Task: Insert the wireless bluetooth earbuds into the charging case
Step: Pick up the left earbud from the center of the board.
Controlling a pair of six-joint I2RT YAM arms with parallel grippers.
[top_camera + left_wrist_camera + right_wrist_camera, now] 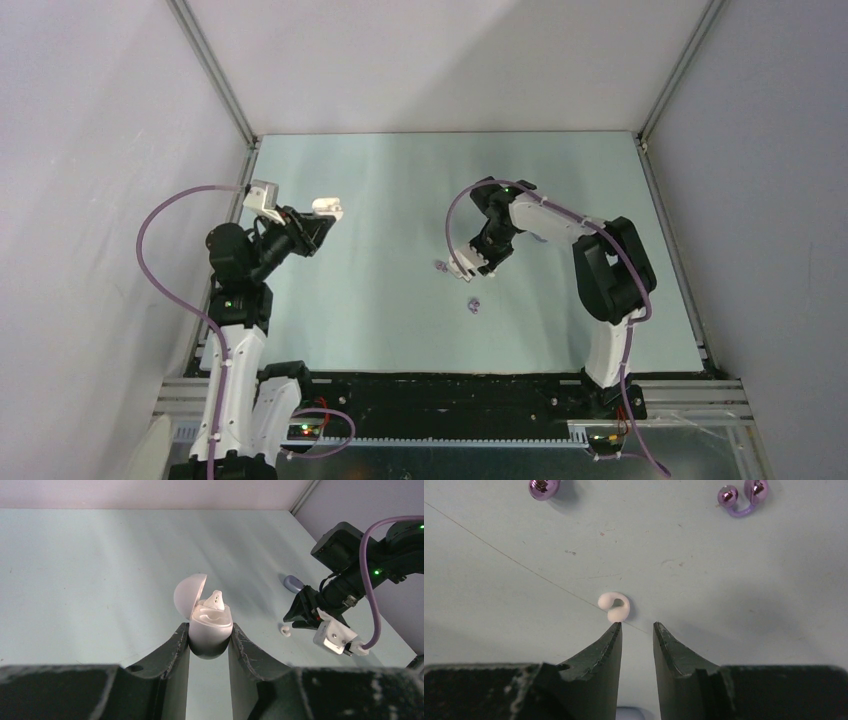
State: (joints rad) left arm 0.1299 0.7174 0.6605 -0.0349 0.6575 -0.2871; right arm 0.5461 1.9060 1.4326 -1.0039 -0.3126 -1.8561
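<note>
My left gripper is shut on the base of a white charging case, held up above the table with its lid open. One white earbud sits in the case. In the top view the case is at the left. A second white earbud lies on the table, just beyond the left fingertip of my right gripper. That gripper is low over the table, open by a narrow gap with nothing between its fingers. Two purple earbuds lie farther ahead of it.
A lavender pebble-like case lies on the table behind the right arm. In the top view the purple earbuds lie near the table's middle, next to my right gripper. Grey walls enclose the table.
</note>
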